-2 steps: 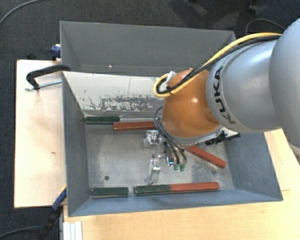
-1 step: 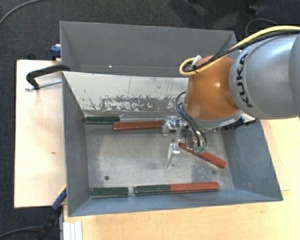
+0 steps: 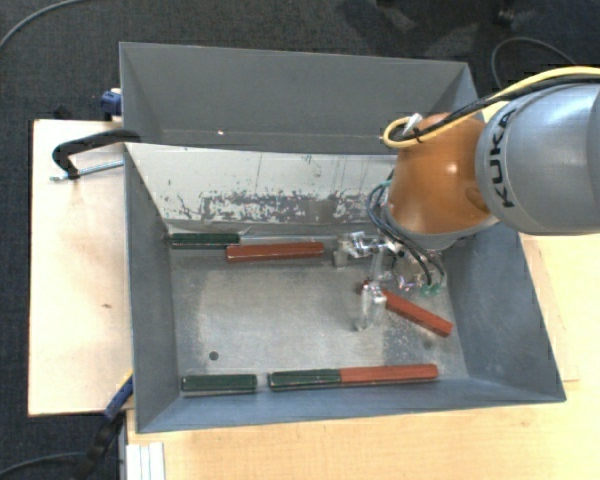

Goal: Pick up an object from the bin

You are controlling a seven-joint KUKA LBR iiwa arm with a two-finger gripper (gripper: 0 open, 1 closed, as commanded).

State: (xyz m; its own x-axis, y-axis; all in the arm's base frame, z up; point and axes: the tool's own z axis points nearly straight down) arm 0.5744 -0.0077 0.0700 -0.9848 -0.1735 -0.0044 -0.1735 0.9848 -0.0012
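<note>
My gripper (image 3: 370, 300) hangs low in the right half of the bin, under the orange wrist cover. A short red bar (image 3: 420, 316) lies tilted on the floor just to its right, with its upper left end right beside the gripper tip. I cannot tell whether the two touch. A longer red bar (image 3: 276, 252) lies along the back wall, to the gripper's left.
A dark green bar (image 3: 205, 239) lies against the back wall at the left. Along the front wall lie a green bar (image 3: 218, 383), a second green bar (image 3: 305, 378) and a red bar (image 3: 388, 373), end to end. The arm reaches in over the right rim.
</note>
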